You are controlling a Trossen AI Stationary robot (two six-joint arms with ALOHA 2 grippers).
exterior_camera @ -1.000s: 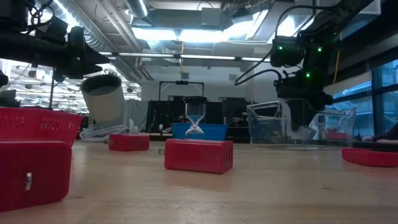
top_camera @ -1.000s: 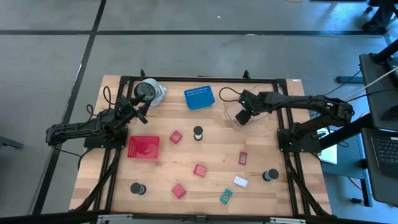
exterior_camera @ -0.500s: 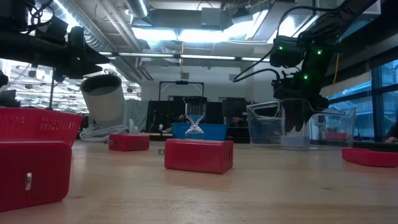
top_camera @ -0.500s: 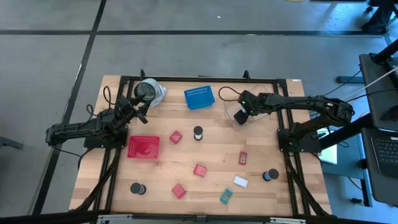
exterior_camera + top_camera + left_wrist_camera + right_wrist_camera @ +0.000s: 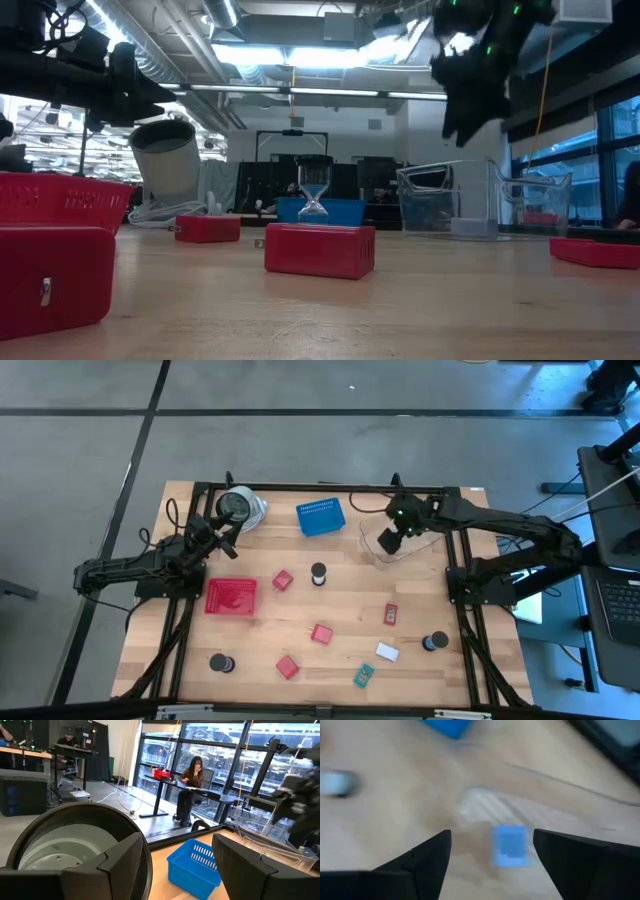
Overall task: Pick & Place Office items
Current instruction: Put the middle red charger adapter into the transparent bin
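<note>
Wooden table point(image 5: 260, 630) carries everything, and both dark arms reach over its far half. Among the containers is the red tray point(image 5: 231, 597), just beside the left gripper point(image 5: 226, 538) toward the table's front. That gripper waits with its fingers spread, and the big round grey-and-white bucket point(image 5: 238, 508) sits right ahead of it, the blue basket point(image 5: 320, 517) farther along the far edge.

The right gripper point(image 5: 386, 541) hangs above the clear tub point(image 5: 392, 540), its fingers spread and holding nothing. Directly below it, in the right wrist view, a small flat light-blue block point(image 5: 510, 846) lies on the tub's floor, blurred; it looks nearly square, so its long axis cannot be told. In the low view the gripper point(image 5: 470, 95) is raised clear of the tub's rim.

Out on the open table, toward the front from the right gripper, lie the other office items. An hourglass with black ends stands upright nearest, with a red cube point(image 5: 283, 580) beside it. A flat red block point(image 5: 391, 614) lies with its long axis running front to back. Further forward are a second red cube point(image 5: 321, 633), a third point(image 5: 288, 667), a white block point(image 5: 387, 652), a tilted teal block point(image 5: 363, 676), and two more black-ended hourglasses point(image 5: 434, 642) point(image 5: 220, 662). Nothing stands between the gripper and the tub.
</note>
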